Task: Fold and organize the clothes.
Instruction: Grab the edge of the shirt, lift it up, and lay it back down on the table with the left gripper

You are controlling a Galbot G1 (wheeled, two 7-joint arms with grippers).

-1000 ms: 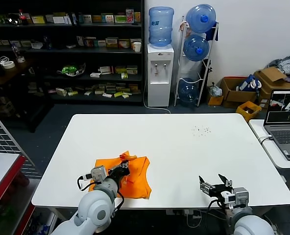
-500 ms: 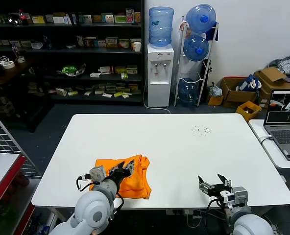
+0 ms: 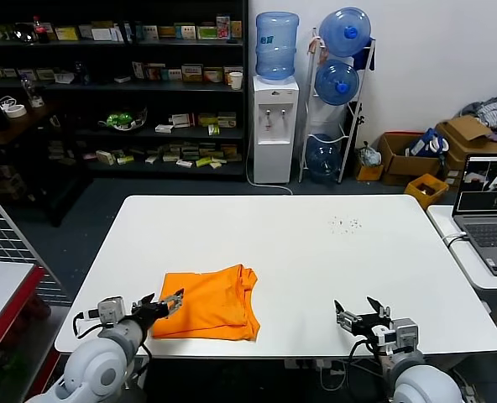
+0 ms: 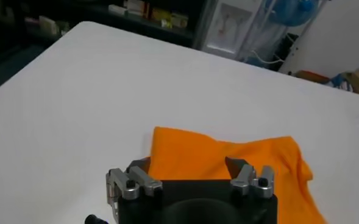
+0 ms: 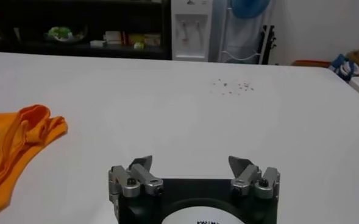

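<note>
The clothes are one orange T-shirt (image 3: 206, 304), lying folded and flat near the front left of the white table (image 3: 316, 252). My left gripper (image 3: 169, 300) hovers open at the shirt's near-left edge, with nothing between its fingers. In the left wrist view the T-shirt (image 4: 228, 158) spreads just beyond the left gripper (image 4: 187, 162). My right gripper (image 3: 359, 312) stands open and empty near the table's front edge, well to the right of the shirt. The right wrist view shows the right gripper (image 5: 191, 161) over bare table, with the shirt's bunched edge (image 5: 14, 140) far off to one side.
A laptop (image 3: 492, 218) sits on a side table at the right. Behind the table stand a water dispenser (image 3: 274, 126), a rack of water bottles (image 3: 339, 84), dark shelves (image 3: 114, 92) and cardboard boxes (image 3: 416, 159). A wire rack (image 3: 5, 243) is at the left.
My left gripper let go of the shirt, opened wide and drew back to the left front edge. The lifted fold dropped flat. The right arm barely moved.
</note>
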